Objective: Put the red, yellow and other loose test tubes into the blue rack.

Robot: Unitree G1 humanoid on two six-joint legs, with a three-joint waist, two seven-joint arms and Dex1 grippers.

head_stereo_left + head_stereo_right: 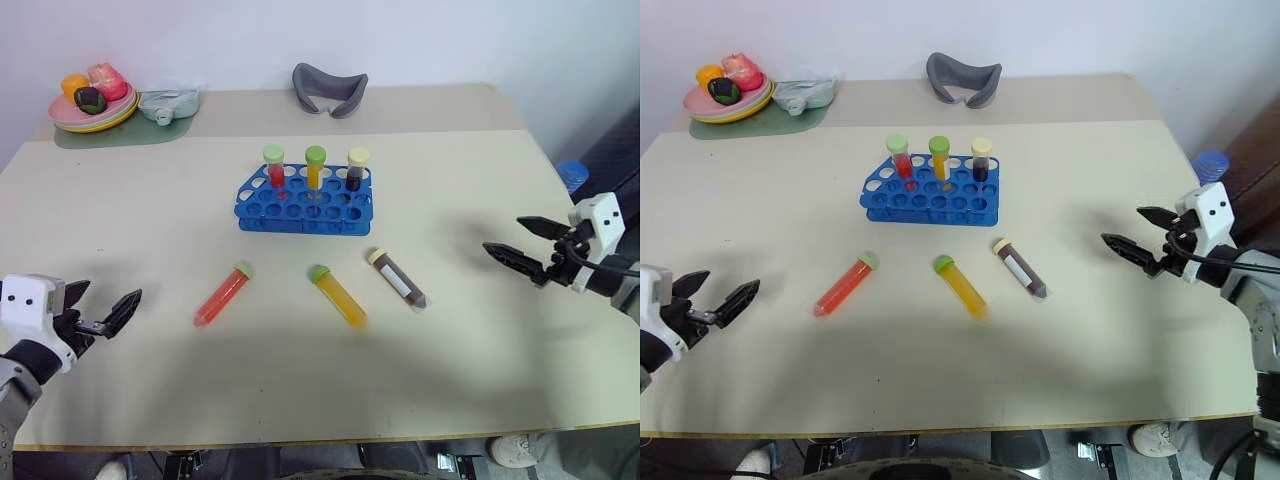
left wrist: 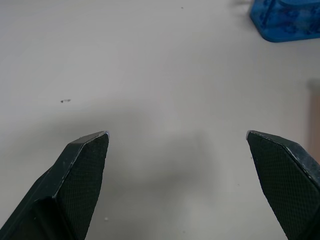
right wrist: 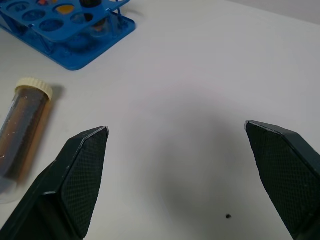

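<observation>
The blue rack (image 1: 305,207) stands mid-table with three capped tubes upright in its back row. In front of it three loose test tubes lie flat: a red one (image 1: 222,295) on the left, a yellow one (image 1: 338,296) in the middle, and a dark brown one (image 1: 398,279) with a white label on the right. My left gripper (image 1: 103,303) hovers open near the table's left front, well left of the red tube. My right gripper (image 1: 505,236) is open at the right, pointing toward the brown tube (image 3: 22,130), with nothing between its fingers.
At the back left a plate of toy food (image 1: 93,102) sits on a green mat beside a pale green object (image 1: 168,103). A grey curved object (image 1: 330,88) lies at the back centre. A blue item (image 1: 572,172) sits beyond the table's right edge.
</observation>
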